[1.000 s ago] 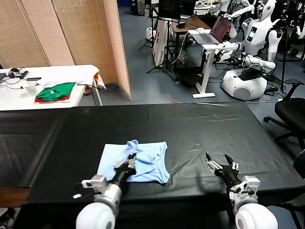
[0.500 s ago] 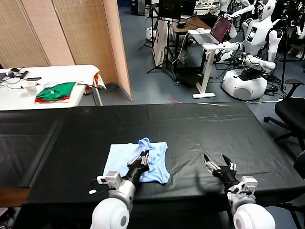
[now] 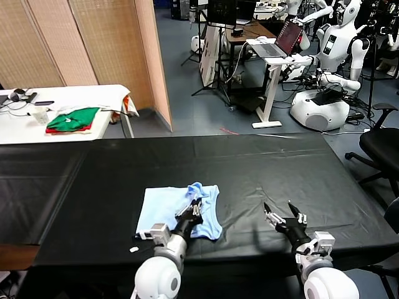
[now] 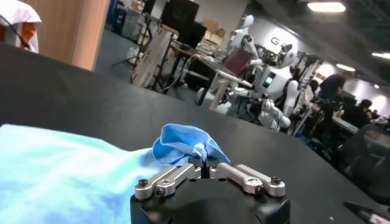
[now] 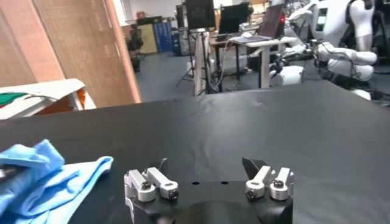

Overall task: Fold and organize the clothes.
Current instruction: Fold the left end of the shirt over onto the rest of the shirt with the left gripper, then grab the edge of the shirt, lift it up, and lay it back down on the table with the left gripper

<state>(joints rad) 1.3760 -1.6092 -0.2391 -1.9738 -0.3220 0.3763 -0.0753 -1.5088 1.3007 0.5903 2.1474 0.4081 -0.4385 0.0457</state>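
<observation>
Left hand (image 3: 194, 207) sits low centre of the head view, clenched on a raised fold of the pale blue T-shirt (image 3: 165, 208). In the left wrist view the pinched fabric (image 4: 186, 145) bunches into a peak right at the closed fingertips. Left hand (image 4: 204, 169) body blocks the exact contact point.

Right hand (image 3: 282, 219) is lower right of the frame, released, fingers spread wide, hovering high over the black bench (image 3: 249, 162), well apart from the shirt. Right wrist view confirms the right hand (image 5: 207, 169) has nothing between the fingers (image 5: 259, 170).

T-shirt lies lower centre-left, close to the bench's near edge. Its right side is rumpled and doubled over; left part is flat. Lettering not visible. Shirt's near hem partly hidden behind the left arm.

Open bench all round: wide bare stretch to the right, left and beyond the shirt up to the far edge.

Far upper left: white side table (image 3: 75, 99) with green-and-red folded garments (image 3: 72, 119). Upper right: other robots (image 3: 327, 68), cut off by the frame.
</observation>
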